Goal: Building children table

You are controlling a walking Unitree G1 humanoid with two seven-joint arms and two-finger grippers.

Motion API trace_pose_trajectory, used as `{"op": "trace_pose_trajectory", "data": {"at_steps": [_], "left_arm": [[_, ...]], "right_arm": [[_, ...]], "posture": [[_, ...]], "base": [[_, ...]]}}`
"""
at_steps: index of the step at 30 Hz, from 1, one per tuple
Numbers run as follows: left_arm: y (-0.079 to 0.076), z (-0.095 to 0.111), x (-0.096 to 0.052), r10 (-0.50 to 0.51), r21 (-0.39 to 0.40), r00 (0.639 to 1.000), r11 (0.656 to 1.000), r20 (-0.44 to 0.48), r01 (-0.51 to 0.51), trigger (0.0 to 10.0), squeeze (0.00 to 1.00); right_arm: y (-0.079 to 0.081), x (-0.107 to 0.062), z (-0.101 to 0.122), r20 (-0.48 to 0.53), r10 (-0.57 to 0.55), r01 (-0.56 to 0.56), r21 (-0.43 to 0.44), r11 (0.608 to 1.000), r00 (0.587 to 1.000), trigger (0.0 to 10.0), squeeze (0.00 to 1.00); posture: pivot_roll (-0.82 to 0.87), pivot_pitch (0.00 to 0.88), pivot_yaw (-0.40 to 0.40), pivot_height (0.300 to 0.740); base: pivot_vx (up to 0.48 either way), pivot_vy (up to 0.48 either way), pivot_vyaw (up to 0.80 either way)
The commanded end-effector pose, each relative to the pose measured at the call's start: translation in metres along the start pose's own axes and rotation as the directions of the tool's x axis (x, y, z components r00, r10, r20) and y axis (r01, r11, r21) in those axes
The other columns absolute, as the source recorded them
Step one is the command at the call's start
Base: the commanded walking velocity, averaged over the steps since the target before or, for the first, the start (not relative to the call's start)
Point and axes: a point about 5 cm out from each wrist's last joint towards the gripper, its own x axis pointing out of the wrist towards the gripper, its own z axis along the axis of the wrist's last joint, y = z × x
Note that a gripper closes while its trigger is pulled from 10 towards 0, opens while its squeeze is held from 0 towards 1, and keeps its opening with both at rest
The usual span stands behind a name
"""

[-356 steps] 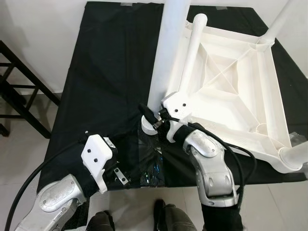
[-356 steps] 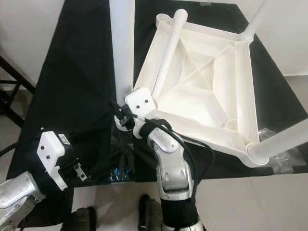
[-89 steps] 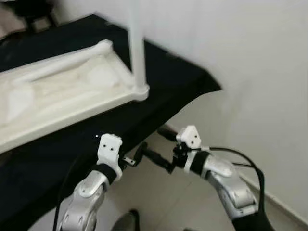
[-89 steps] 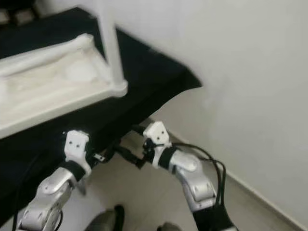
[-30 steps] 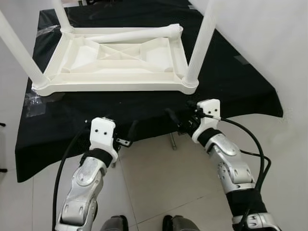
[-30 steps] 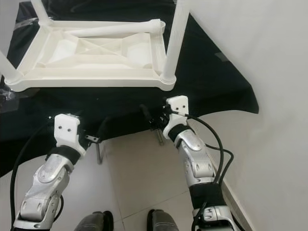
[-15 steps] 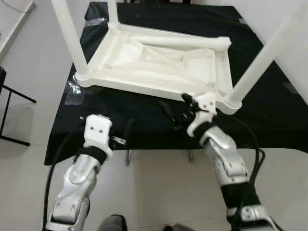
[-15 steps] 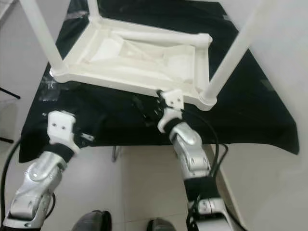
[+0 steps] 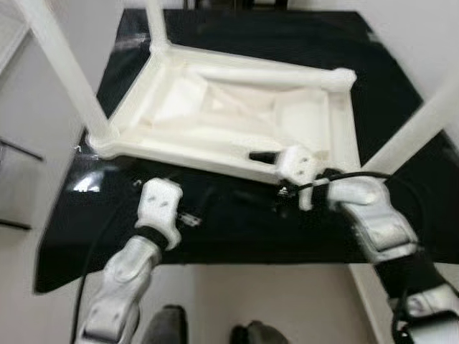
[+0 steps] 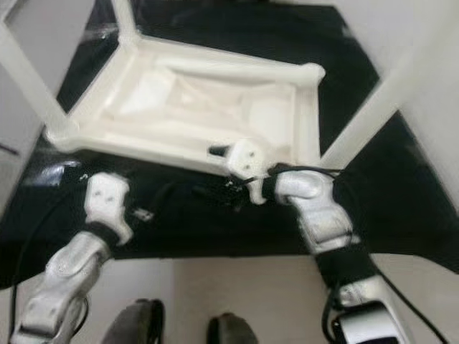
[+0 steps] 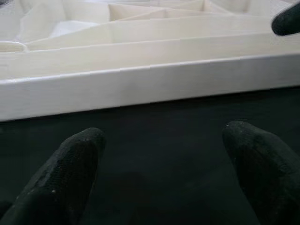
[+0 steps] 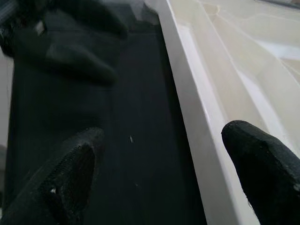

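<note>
Bench (image 9: 237,215): we see one low bench draped in black cloth, with tiled floor (image 9: 287,301) below its near edge.
Table (image 9: 237,122): one white plastic children's table lies upside down on the bench, its ribbed underside facing up. We count three legs standing in their corner sockets and a fourth leg (image 9: 287,72) lying loose along the far rim.
Handling: we judge the table light, rigid and smooth, so it may slide on the cloth. The near rim (image 11: 150,86) looks like the best place to hold it, with the jaws astride its thin wall.
Right gripper (image 12: 164,164): our right jaws are apart, straddling the near rim, one finger over the cloth and one inside the table. They hold nothing.
Left gripper (image 11: 164,168): our left jaws are apart and empty, low over the black cloth just short of the near rim.
Count: one table, four legs, two grippers.
</note>
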Motion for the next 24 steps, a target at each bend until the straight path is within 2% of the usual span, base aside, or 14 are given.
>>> {"op": "trace_pose_trajectory", "data": {"at_steps": [1, 3, 4, 6, 7, 12, 19, 24], "left_arm": [[-0.001, -0.003, -0.006, 0.009, 0.017, 0.999, 1.0, -0.031, -0.008, 10.0, 0.0], [-0.001, -0.004, -0.011, 0.016, 0.022, 0.999, 1.0, -0.043, -0.016, 10.0, 0.0], [-0.001, -0.004, -0.011, 0.016, 0.022, 0.999, 1.0, -0.043, -0.016, 10.0, 0.0], [-0.002, -0.006, -0.017, 0.014, 0.024, 0.998, 1.0, -0.054, -0.013, 10.0, 0.0], [-0.002, -0.006, -0.019, 0.013, 0.024, 0.998, 1.0, -0.058, -0.012, 10.0, 0.0], [-0.004, -0.008, -0.021, -0.004, 0.042, 0.997, 0.999, -0.072, 0.007, 10.0, 0.0], [-0.007, -0.008, -0.017, -0.031, 0.099, 0.997, 0.994, -0.073, 0.038, 10.0, 0.0], [-0.008, -0.007, -0.018, -0.032, 0.096, 0.997, 0.995, -0.075, 0.039, 10.0, 0.0]], "right_arm": [[-0.001, -0.001, -0.003, -0.084, 0.025, -0.025, -0.005, 1.0, 0.996, 10.0, 0.0], [-0.005, 0.003, -0.005, -0.149, 0.025, -0.027, -0.013, 1.0, 0.988, 10.0, 0.0], [-0.005, 0.003, -0.005, -0.149, 0.025, -0.027, -0.013, 1.0, 0.988, 10.0, 0.0], [-0.009, 0.007, -0.01, -0.254, 0.034, -0.037, -0.007, 0.999, 0.967, 10.0, 0.0], [-0.011, 0.007, -0.01, -0.273, 0.038, -0.042, -0.009, 0.999, 0.961, 10.0, 0.0], [-0.018, 0.005, -0.009, -0.304, 0.04, -0.019, 0.073, 0.997, 0.952, 10.0, 0.0], [-0.025, 0.008, -0.017, -0.413, 0.015, 0.034, 0.111, 0.993, 0.911, 10.0, 0.0], [-0.031, 0.013, -0.009, -0.385, -0.009, 0.067, 0.138, 0.988, 0.923, 10.0, 0.0]], "posture": [[0.06, 0.227, -0.068, 0.74], [0.06, 0.233, -0.068, 0.74], [0.06, 0.233, -0.068, 0.74], [0.07, 0.236, -0.067, 0.74], [0.07, 0.238, -0.067, 0.74], [0.07, 0.243, -0.07, 0.74], [0.07, 0.245, -0.068, 0.74], [0.07, 0.245, -0.071, 0.74]], "base": [[0.0, 0.0, 0.0], [0.0, 0.0, 0.0], [0.0, 0.0, 0.0], [0.0, 0.0, 0.0], [0.0, 0.0, 0.0], [0.0, 0.0, 0.0], [0.0, 0.0, 0.0], [0.0, 0.0, 0.0]]}}
